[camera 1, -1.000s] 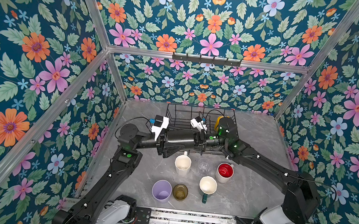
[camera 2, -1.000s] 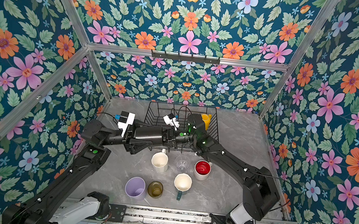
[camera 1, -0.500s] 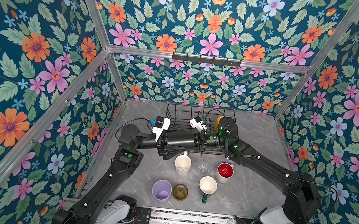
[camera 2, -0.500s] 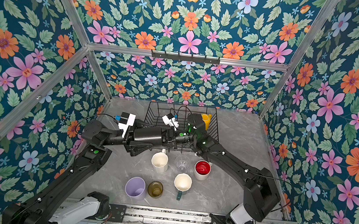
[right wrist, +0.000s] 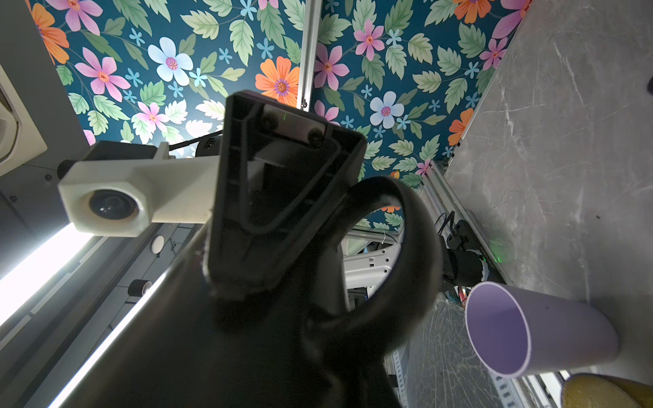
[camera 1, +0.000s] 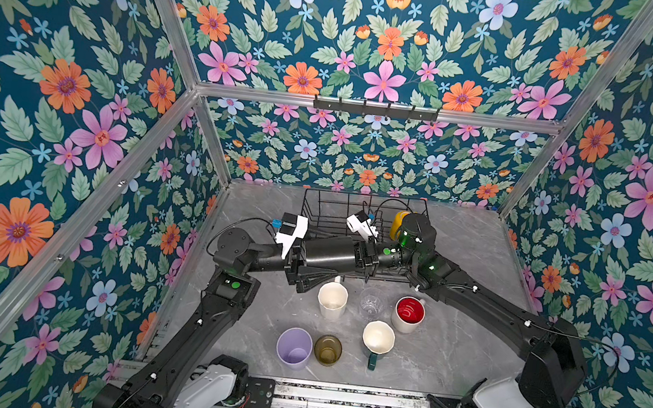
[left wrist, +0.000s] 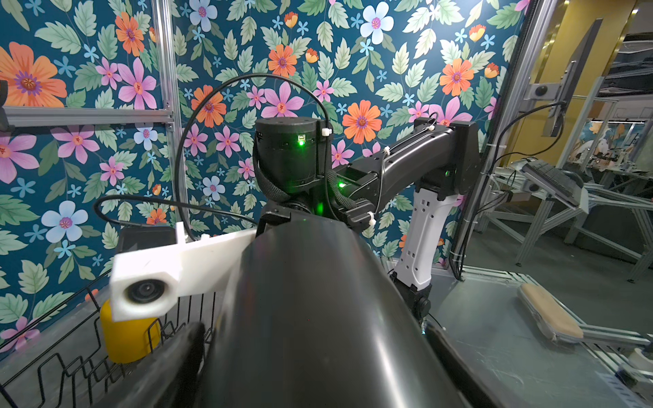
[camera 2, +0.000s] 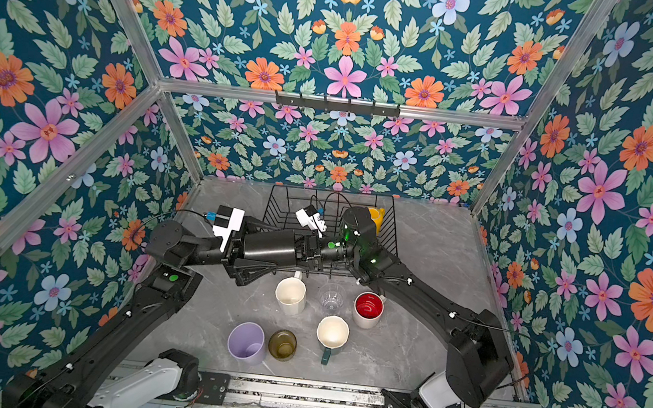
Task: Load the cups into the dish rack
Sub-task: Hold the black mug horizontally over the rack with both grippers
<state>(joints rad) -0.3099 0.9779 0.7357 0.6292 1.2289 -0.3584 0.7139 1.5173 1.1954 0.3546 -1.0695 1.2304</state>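
Left gripper (left wrist: 314, 332) jaws are spread wide and hold nothing. Its fingers (left wrist: 187, 349) stand off both sides of the black mug (camera 1: 327, 255), with slivers of gap showing in the left wrist view. That's the change: a second ago they were a little less open. Arms otherwise haven't shifted.

Right gripper (camera 1: 361, 255) is closed down on the mug's end. Looks like a pinch on the rim wall, but the contact itself is hidden. My read: handover not done yet, and the right arm alone carries the mug.

Mug lies on its side in the air, over the front edge of the dish rack (camera 1: 316, 208). Not in the rack yet.

Rack holds only the yellow mug (camera 1: 397, 223), back right corner. Six cups stand on the table (camera 1: 446, 352):
- white mug (camera 1: 332, 301), just in front of the held one
- clear glass (camera 1: 371, 302)
- red-inside mug (camera 1: 409, 313)
- green mug (camera 1: 377, 338)
- lilac tumbler (camera 1: 292, 350)
- amber glass (camera 1: 328, 349)

Next, I'd guess: left closes on the mug, then right lets go and left takes it to the rack. Risk: thin rim pinch on a long mug, so it could rotate in the grip.
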